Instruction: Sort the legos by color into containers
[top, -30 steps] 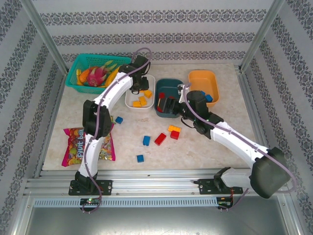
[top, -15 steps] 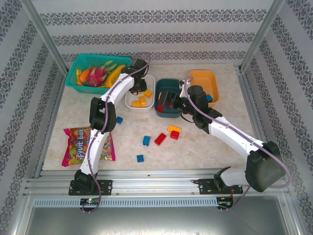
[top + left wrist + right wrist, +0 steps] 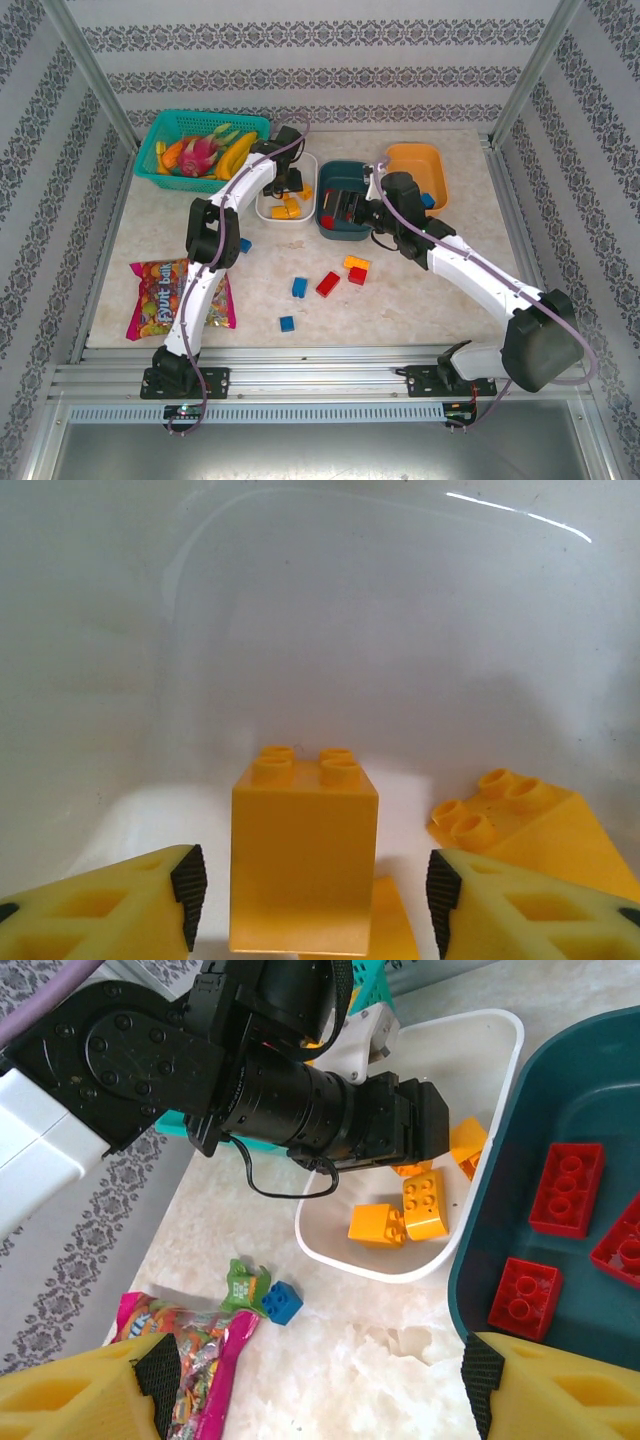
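Down inside white tub, by far edge of surface, left of middle: left pincer, fingers parted, gripping nothing. Between the pads: upright yellow brick, studs up, gap visible on both sides, standing free on tub floor. Just right of it: second yellow brick, tilted. More yellow ones in same tub in right wrist view. Just beside white tub, on its right: dark teal tub, holding red bricks, three clear in right wrist view. Over dark teal tub: right pincer, spread wide, empty. Further right, toward far right corner: orange tub with blue brick inside. Loose on surface, middle toward near edge: second blue brick, red brick, yellow-orange brick touching second red brick, third blue brick closest to near edge. Fourth blue brick left of middle, just beside top of candy bag lying toward near left corner. Far left corner: teal mesh basket of toy fruit.
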